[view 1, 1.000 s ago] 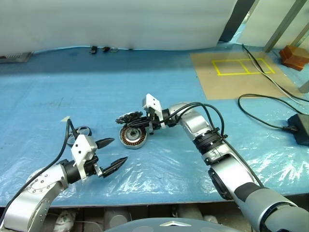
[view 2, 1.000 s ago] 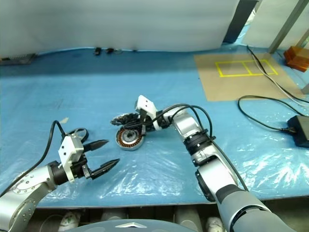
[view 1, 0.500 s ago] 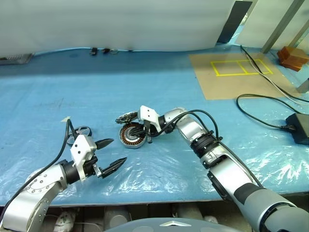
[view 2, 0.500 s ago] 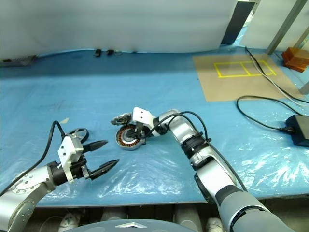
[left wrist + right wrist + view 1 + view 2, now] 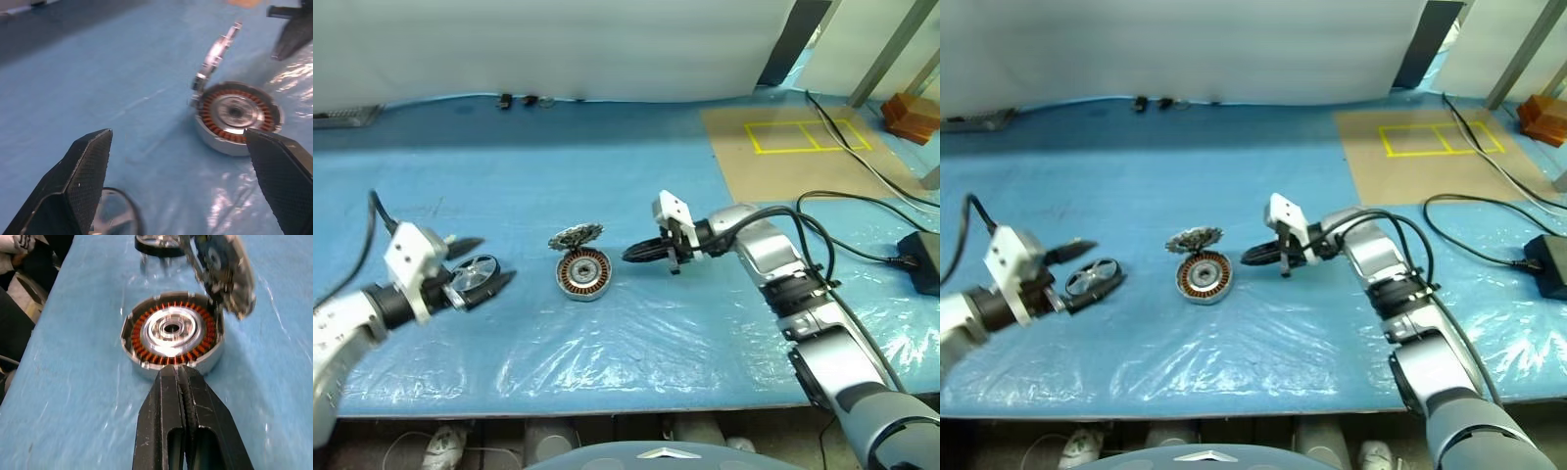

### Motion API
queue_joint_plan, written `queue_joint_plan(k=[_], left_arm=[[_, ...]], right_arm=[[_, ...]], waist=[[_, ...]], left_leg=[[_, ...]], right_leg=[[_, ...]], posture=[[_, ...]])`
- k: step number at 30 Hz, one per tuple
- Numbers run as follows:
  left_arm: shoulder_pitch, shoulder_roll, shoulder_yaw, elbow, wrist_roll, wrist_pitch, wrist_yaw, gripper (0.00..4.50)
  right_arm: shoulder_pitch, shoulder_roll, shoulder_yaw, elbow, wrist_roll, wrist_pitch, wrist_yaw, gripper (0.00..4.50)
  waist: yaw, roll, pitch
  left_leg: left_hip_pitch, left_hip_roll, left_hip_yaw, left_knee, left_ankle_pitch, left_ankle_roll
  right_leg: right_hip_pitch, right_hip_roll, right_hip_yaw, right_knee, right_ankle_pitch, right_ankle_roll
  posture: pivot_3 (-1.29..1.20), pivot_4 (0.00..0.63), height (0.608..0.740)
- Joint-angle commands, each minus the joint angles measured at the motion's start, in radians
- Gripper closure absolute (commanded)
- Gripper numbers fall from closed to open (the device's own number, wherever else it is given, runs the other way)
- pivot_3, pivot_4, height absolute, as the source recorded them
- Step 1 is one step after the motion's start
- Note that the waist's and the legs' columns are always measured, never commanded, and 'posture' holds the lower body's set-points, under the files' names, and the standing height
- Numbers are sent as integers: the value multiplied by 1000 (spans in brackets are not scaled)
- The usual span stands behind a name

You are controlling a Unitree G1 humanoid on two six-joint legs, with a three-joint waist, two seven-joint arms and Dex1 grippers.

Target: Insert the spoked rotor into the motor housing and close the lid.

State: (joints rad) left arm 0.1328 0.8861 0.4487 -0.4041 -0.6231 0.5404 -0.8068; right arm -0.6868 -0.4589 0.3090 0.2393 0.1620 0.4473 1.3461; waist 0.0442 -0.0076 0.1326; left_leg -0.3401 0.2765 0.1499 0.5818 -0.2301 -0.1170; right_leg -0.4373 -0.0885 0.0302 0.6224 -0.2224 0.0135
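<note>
The left gripper is gaping wide above the spoked rotor, left of the motor housing, holding nothing. Right gripper is sitting shut and empty. Those spokes are looking flimsy, so gripping the dark rim seems safer.

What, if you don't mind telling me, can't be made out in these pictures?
- Spoked rotor: cut off by the left wrist view's lower edge and blurred there.
- Lid: motion-blurred in the right wrist view, so its teeth are unclear.
- Small dark items at the table's far edge: too small to identify in the head views.
</note>
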Motion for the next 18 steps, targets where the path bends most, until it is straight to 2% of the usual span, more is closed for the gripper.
queue_joint_plan(k=[1,7,11,16,18], left_arm=[[-92,96,11,123,29,20,-56,0],[-267,229,-157,368,130,-38,-240,0],[-385,255,-276,496,206,-95,-350,1261],[-491,231,-410,621,311,-179,-446,2940],[-512,218,-436,636,321,-194,-482,2940]], right_arm=[[36,-24,-29,-89,28,27,-25,4467],[101,-32,-44,-151,29,66,-101,4467],[131,-43,-54,-178,35,79,-133,4500],[161,-54,-59,-207,46,97,-165,4500],[174,-60,-56,-220,48,102,-173,4500]], waist=[[-2,0,0],[0,0,0],[4,0,0],[8,-1,0],[7,-1,0]], left_leg=[[0,-1,0,0,0,0],[1,-1,0,-1,2,3],[0,-1,0,-1,2,3],[0,-1,0,-1,2,3],[0,-1,0,-1,2,3]], right_leg=[[0,0,1,0,0,0],[0,0,1,0,0,0],[-1,0,0,0,0,0],[0,-1,0,0,0,0],[0,-1,0,0,0,0]], posture=[[0,150,740],[0,150,740],[0,150,740],[0,150,740],[0,150,740]])
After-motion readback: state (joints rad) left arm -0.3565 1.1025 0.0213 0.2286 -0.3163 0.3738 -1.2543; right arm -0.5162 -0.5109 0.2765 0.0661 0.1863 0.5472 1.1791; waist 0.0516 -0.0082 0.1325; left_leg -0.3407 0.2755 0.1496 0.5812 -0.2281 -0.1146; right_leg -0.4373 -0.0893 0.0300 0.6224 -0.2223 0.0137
